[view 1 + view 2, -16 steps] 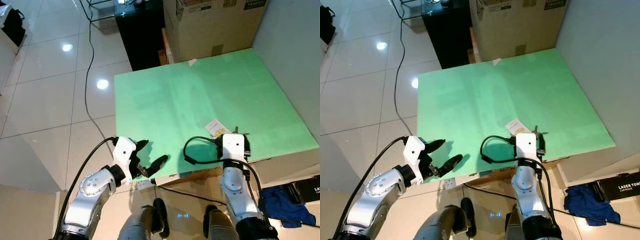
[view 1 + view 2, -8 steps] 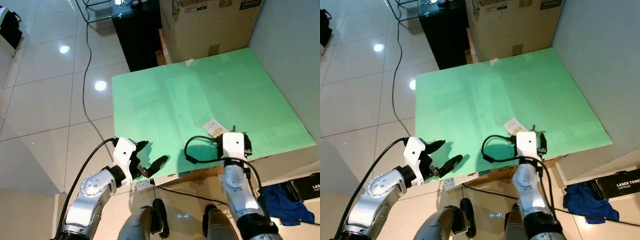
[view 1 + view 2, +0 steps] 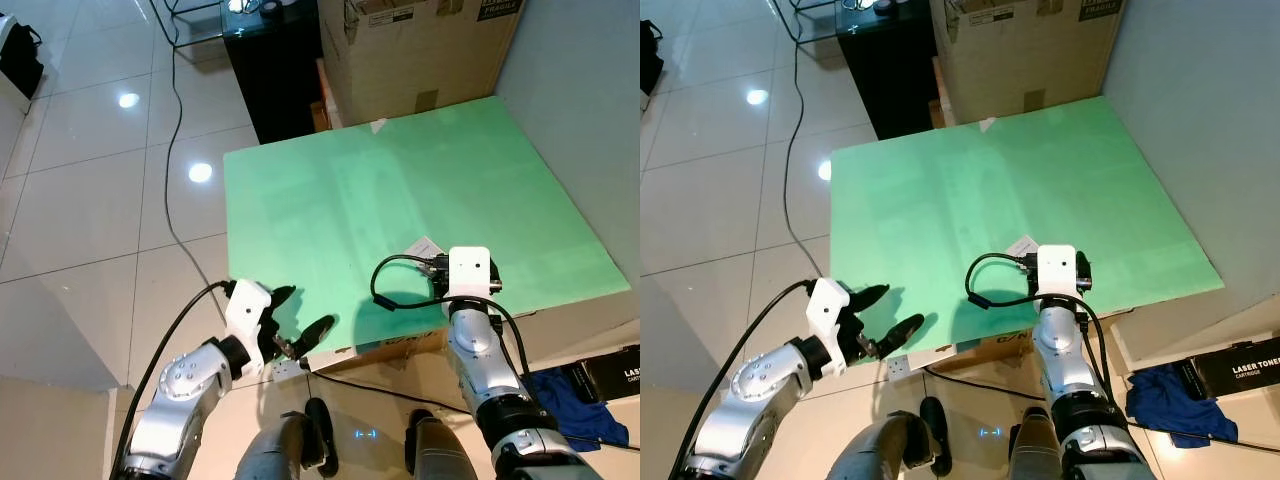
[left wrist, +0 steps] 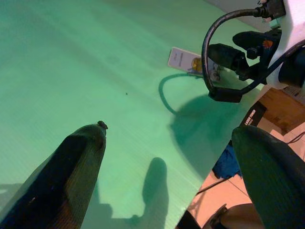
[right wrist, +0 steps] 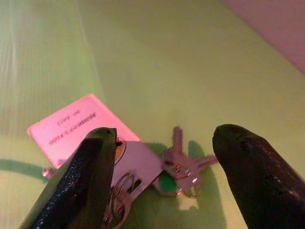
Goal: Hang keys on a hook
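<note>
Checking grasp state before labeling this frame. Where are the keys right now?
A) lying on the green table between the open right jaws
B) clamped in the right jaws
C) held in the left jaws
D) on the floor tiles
A: in the right wrist view the keys lie flat on the green table beside a card tag, with the right gripper open around them and not touching.

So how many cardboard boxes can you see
At least 2: a large brown cardboard box stands on the floor beyond the green table's far edge, and another is under the table top; others may be out of frame.
</note>
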Robot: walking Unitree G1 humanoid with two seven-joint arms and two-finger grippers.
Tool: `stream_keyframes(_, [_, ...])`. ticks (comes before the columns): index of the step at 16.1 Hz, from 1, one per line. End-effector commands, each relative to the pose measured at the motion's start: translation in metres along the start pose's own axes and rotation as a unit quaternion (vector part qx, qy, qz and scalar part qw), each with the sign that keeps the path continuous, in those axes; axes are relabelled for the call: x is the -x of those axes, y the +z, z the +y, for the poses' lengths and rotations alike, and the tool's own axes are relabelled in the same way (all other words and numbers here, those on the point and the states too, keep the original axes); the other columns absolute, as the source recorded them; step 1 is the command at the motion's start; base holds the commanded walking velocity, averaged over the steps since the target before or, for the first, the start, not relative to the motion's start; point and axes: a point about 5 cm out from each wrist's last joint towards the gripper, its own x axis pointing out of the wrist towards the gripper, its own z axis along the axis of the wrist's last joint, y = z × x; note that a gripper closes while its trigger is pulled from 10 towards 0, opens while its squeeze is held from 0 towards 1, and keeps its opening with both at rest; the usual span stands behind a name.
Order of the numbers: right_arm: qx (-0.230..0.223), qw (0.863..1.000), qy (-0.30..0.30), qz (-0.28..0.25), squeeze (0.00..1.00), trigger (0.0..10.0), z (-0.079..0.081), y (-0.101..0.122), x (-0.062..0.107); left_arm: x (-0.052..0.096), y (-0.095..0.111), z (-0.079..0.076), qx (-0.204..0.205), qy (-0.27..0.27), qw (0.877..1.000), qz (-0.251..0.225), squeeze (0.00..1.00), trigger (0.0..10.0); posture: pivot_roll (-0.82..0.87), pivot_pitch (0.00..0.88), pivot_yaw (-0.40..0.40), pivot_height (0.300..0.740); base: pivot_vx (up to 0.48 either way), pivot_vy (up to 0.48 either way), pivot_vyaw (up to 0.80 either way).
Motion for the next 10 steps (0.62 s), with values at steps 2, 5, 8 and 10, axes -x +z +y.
stream_keyframes(2, [-0.012, 0.999, 0.017, 0.027, 0.0, 10.0, 0.009, -0.011, 0.005, 0.006, -0.001, 0.001, -0.01, 0.007, 1.0, 0.008, 0.0, 10.0, -0.06, 0.261, 0.151, 0.74, 0.0, 0.0, 0.0])
stream_keyframes(5, [-0.03, 0.998, 0.034, 0.05, 0.0, 10.0, 0.016, -0.018, 0.008, 0.007, -0.002, 0.001, -0.009, 0.008, 1.0, 0.009, 0.0, 10.0, -0.06, 0.265, 0.152, 0.74, 0.0, 0.0, 0.0])
stream_keyframes(8, [-0.038, 0.997, 0.04, 0.057, 0.0, 0.0, 0.017, -0.02, 0.008, 0.007, -0.002, 0.001, -0.009, 0.007, 1.0, 0.01, 0.0, 10.0, -0.06, 0.266, 0.153, 0.74, 0.0, 0.0, 0.0])
stream_keyframes(10, [-0.044, 0.997, 0.042, 0.057, 0.0, 0.0, 0.015, -0.02, 0.007, 0.006, -0.002, 0.001, -0.009, 0.007, 1.0, 0.01, 0.0, 10.0, -0.06, 0.262, 0.152, 0.74, 0.0, 0.0, 0.0])
